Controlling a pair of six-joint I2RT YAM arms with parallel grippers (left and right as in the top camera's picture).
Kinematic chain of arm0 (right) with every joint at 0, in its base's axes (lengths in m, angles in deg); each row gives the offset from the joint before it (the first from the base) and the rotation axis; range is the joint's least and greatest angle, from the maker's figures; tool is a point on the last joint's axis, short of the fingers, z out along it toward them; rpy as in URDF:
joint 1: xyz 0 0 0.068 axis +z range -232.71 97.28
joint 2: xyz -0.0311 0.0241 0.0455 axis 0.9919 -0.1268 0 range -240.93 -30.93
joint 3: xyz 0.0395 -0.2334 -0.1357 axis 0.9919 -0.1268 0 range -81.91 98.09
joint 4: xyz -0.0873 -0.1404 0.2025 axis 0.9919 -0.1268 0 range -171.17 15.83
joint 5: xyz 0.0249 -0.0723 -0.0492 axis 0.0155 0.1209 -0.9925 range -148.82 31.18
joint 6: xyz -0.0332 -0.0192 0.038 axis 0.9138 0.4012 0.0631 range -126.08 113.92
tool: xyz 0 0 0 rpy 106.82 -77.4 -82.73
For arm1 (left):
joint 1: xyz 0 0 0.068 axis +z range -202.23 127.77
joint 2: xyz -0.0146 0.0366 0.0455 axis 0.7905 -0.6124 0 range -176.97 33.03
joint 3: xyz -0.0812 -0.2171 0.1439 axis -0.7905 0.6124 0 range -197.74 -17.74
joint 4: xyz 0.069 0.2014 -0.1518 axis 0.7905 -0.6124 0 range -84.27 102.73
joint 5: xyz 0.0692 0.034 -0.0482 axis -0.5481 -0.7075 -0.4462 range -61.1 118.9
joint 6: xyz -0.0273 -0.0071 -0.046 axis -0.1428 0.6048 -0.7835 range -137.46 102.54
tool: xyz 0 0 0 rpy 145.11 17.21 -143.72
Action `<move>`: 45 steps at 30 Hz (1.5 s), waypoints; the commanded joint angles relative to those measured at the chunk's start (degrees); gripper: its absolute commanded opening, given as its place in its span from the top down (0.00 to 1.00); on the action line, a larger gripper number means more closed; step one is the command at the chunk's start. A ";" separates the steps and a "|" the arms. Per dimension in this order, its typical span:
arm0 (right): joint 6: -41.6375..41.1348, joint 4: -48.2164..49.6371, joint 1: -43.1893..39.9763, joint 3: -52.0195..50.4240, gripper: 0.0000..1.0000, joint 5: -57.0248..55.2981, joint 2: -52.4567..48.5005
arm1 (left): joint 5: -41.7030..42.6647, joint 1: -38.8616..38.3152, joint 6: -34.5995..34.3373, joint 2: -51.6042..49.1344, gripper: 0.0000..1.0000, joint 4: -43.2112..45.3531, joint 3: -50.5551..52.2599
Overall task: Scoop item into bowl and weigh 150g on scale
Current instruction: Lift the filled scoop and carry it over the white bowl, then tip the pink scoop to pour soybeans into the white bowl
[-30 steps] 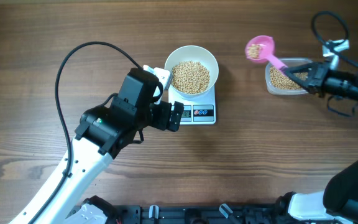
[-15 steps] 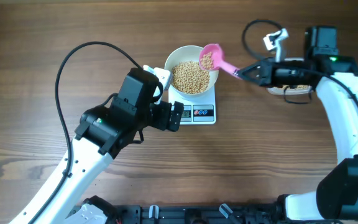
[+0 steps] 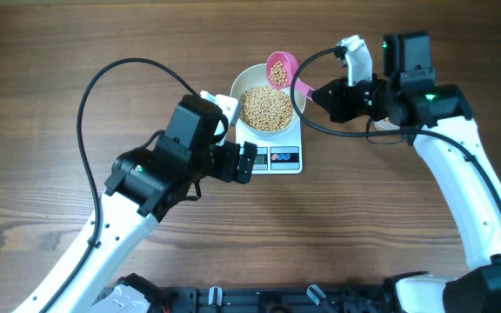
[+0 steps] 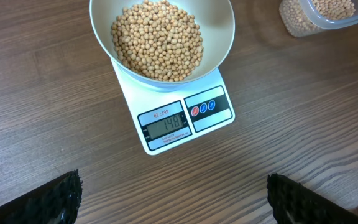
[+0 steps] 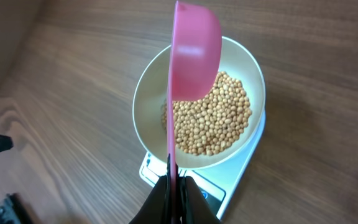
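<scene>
The white bowl (image 3: pixel 255 76) stands on the scale (image 3: pixel 277 159) and holds a heap of tan beans (image 3: pixel 268 109). In the left wrist view the scale (image 4: pixel 216 109) has a display whose digits look like 148, below the bowl (image 4: pixel 225 37) and the beans (image 4: pixel 157 40). My right gripper (image 3: pixel 316 94) is shut on the handle of a pink scoop (image 3: pixel 278 69). The scoop (image 5: pixel 194 50) is rolled on its side over the bowl's (image 5: pixel 151 106) rim, above the beans (image 5: pixel 210 121). My left gripper (image 4: pixel 173 193) hangs open over bare table in front of the scale.
A clear plastic tub (image 4: pixel 319 15) with more beans stands right of the bowl; the right arm covers most of it in the overhead view. The left arm (image 3: pixel 155 174) stretches across the table's left half, its black cable arching above. The wooden table (image 3: pixel 364 226) lies bare in front of the scale.
The right arm swung left from the tub, carrying the pink scoop to the bowl, and has rolled it onto its side over the rim. The left arm has stayed put.
</scene>
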 commanded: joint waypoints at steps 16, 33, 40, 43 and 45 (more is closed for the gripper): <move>4.66 2.23 3.85 1.16 0.96 -8.87 0.72 | -0.76 -0.15 -0.52 0.42 0.00 0.13 0.26; 13.86 2.45 6.54 0.79 0.96 -11.10 0.28 | -0.76 -0.15 -0.52 0.42 0.00 0.13 0.26; 14.93 2.45 7.72 0.79 0.96 -14.25 0.28 | -0.74 -0.15 -0.52 0.42 0.00 0.13 0.26; 15.21 2.43 7.72 0.79 0.96 -15.15 0.28 | -0.76 -0.15 -0.52 0.42 0.00 0.13 0.26; 15.19 2.45 7.72 0.79 0.96 -15.26 0.28 | -0.74 -0.15 -0.52 0.42 0.00 0.13 0.26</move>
